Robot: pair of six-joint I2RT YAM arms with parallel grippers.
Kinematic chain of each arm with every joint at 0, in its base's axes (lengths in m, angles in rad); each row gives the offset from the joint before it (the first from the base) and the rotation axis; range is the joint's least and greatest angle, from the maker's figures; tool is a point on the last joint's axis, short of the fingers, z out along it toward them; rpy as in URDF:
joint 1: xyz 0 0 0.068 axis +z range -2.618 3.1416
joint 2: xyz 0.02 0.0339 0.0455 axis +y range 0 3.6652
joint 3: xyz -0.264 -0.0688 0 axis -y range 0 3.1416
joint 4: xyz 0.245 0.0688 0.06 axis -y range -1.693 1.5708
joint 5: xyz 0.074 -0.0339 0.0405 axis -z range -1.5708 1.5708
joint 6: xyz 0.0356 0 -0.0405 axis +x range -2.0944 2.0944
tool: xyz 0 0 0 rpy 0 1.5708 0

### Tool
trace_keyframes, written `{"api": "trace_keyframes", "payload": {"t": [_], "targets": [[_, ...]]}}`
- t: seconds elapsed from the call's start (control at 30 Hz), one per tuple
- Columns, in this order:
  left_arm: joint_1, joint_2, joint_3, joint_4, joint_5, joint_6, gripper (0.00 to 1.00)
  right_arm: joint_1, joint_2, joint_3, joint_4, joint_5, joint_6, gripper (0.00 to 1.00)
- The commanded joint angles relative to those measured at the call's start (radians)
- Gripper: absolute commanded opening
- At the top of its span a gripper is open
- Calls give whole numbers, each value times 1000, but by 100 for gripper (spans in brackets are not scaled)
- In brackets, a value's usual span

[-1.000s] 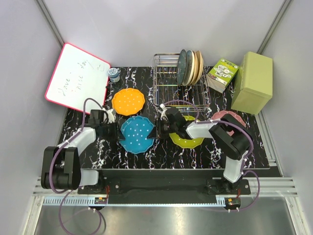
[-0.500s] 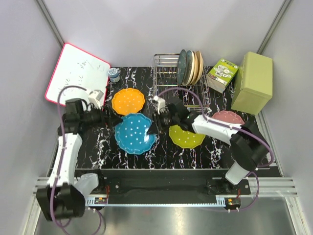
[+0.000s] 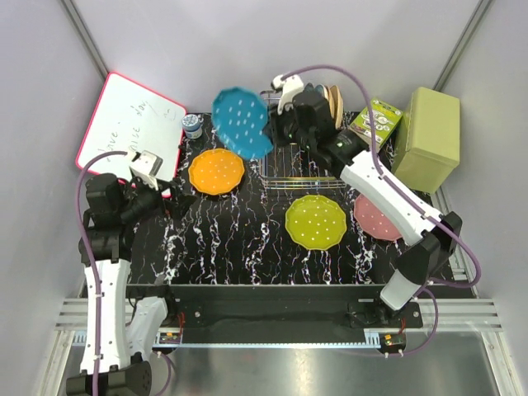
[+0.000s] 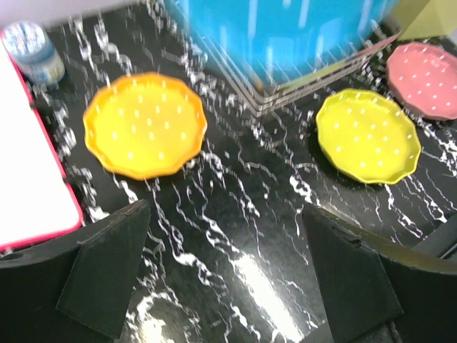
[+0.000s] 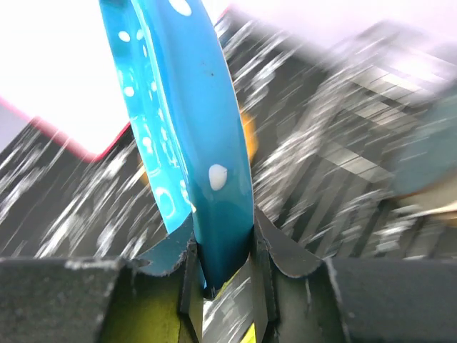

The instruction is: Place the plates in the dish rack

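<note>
We see the bright blue dotted plastic plate [image 3: 241, 121] lifted up to the chrome wire dish rack [image 3: 297, 165], rim pinched in the right gripper [image 5: 221, 264], left gripper [image 4: 228, 271] released wide; slotting likely next.

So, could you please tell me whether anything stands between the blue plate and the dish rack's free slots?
Nothing visible does. The blue plate, pinched by the right claw, hangs by the dish rack at its far-left corner. The racked plates fill only its far-right slots.
</note>
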Motion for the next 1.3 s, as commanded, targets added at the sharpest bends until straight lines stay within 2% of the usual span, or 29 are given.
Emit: {"api": "trace_keyframes", "payload": {"t": [0.0, 0.1, 0.17, 0.3, 0.5, 0.57, 0.73, 0.87, 1.1, 1.27], "targets": [[6, -3, -41, 20, -35, -24, 94, -13, 34, 167, 224, 403, -69, 0], [6, -6, -73, 36, -32, -39, 94, -13, 103, 221, 328, 578, -131, 0], [5, -8, -91, 43, -33, -39, 94, -13, 151, 249, 378, 631, -175, 0], [5, -6, -120, 56, -39, -39, 94, -7, 215, 253, 612, 829, -261, 0], [6, 9, -154, 66, -29, -24, 93, -8, 319, 236, 943, 962, -459, 0], [6, 8, -169, 77, -32, -25, 93, -10, 353, 258, 979, 1001, -487, 0], [5, -11, -190, 77, -49, -27, 92, -30, 438, 365, 898, 1114, -395, 0], [2, -9, -199, 74, -39, -28, 92, -48, 471, 426, 644, 1125, -209, 0], [-7, 4, -199, 76, -36, -31, 92, -67, 522, 457, 516, 1133, -96, 0], [-9, 4, -206, 74, -38, -31, 92, -79, 573, 485, 502, 1137, -93, 0]]}}
